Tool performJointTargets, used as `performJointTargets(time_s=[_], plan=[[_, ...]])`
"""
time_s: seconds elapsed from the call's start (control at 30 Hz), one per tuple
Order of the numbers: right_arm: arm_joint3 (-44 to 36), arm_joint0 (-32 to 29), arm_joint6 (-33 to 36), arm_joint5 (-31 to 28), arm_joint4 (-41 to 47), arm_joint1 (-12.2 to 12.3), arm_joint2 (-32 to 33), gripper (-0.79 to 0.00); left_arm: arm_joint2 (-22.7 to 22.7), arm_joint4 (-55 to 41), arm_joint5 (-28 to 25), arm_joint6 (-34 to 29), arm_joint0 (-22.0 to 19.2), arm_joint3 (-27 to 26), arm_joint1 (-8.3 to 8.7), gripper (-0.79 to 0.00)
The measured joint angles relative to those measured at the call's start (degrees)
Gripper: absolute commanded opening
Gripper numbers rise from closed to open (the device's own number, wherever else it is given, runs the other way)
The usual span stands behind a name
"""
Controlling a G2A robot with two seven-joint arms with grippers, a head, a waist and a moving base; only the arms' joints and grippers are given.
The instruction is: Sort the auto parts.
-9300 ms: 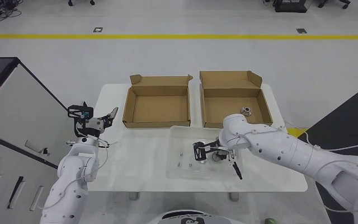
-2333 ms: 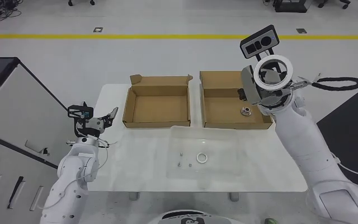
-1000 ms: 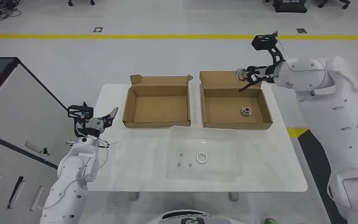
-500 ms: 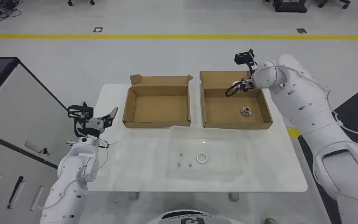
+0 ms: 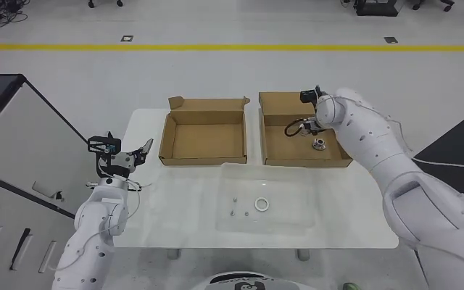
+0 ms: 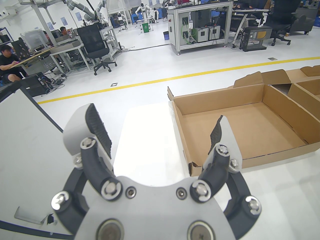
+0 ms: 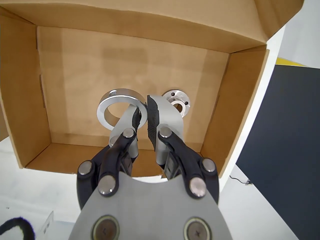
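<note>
Right hand (image 7: 143,111), tilted down over the box (image 7: 22,88), pinches a metal ring (image 7: 120,94).

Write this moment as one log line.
right gripper: shut on metal ring, above cardboard box; flange: in that box; left gripper: open

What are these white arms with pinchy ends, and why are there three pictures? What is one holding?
It is a robot with two arms, each ending in a claw. One picture looks down from above the table; the other two come from cameras on its wrists. The right claw pinches a silver metal ring over the right brown cardboard box, where a round metal disc with holes lies. The left claw is open, near the empty left brown cardboard box. A white ring lies on the clear plastic tray.
</note>
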Motion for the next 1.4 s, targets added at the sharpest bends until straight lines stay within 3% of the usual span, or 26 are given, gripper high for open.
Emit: performJointTargets(time_s=[0.73, 0.77, 0.8, 0.9, 1.1, 1.27, 1.37, 1.4], plan=[[19.98, 1.82, -6.53, -1.75, 2.33, -8.57, -3.71, -0.785, 0.0, 0.0, 0.0, 0.0, 0.0, 0.0, 0.0, 0.0], [20.48, 1.86, -6.67, -1.88, 2.41, -8.84, -3.73, -0.733, 0.0, 0.0, 0.0, 0.0, 0.0, 0.0, 0.0, 0.0], [20.96, 1.93, -6.8, -1.99, 2.51, -9.09, -3.74, -0.597, 0.0, 0.0, 0.0, 0.0, 0.0, 0.0, 0.0, 0.0], [22.37, 2.19, -7.15, -2.25, 2.72, -9.87, -3.73, -0.462, 0.0, 0.0, 0.0, 0.0, 0.0, 0.0, 0.0, 0.0], [24.88, 2.8, -7.67, -2.93, 2.77, -11.02, -3.57, -0.372, 0.0, 0.0, 0.0, 0.0, 0.0, 0.0, 0.0, 0.0], [26.14, 3.97, -9.32, -4.34, 3.17, -11.53, -2.87, -0.363, 0.0, 0.0, 0.0, 0.0, 0.0, 0.0, 0.0, 0.0], [26.01, 5.07, -10.57, -5.53, 3.71, -11.59, -2.12, -0.24, 0.0, 0.0, 0.0, 0.0, 0.0, 0.0, 0.0, 0.0], [25.97, 5.44, -11.04, -5.99, 3.81, -11.55, -1.87, -0.135, 0.0, 0.0, 0.0, 0.0, 0.0, 0.0, 0.0, 0.0]])
